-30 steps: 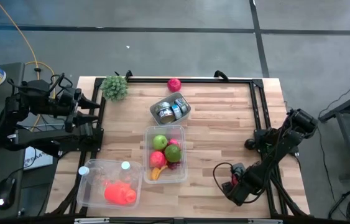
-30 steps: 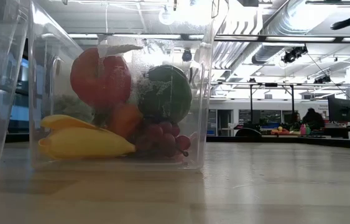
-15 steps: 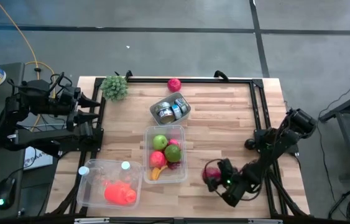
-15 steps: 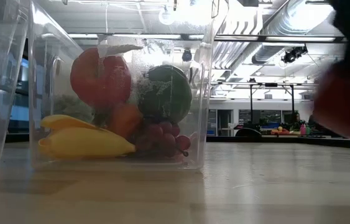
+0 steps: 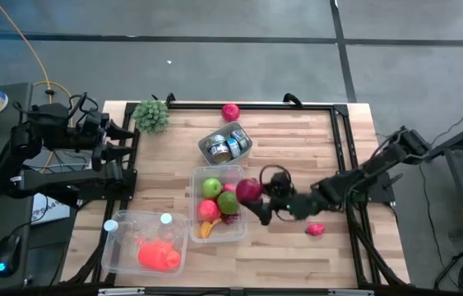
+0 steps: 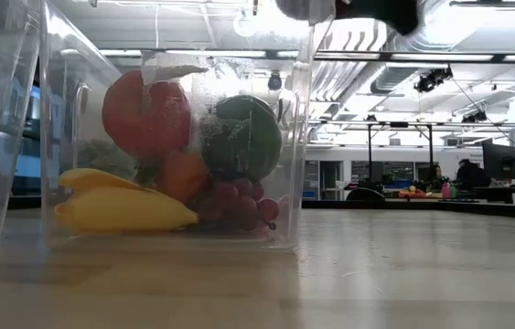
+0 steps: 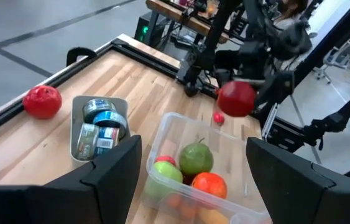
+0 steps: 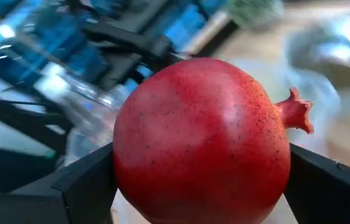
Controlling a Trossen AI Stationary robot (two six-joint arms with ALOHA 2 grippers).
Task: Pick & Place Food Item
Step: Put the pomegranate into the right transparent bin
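Wooden table (image 5: 297,140): right end effector (image 5: 257,200) gripping pomegranate (image 5: 247,190) beside fruit bin (image 5: 219,203).

I see open wood across the right half of the table (image 5: 297,140), broken only by a small pink item (image 5: 316,229). My right gripper (image 5: 257,197), clamped on the pomegranate (image 5: 248,190), crowds the fruit bin (image 5: 237,174) at its right rim. The tin tray (image 5: 226,144) and bottle bin (image 5: 124,222) block the middle and left
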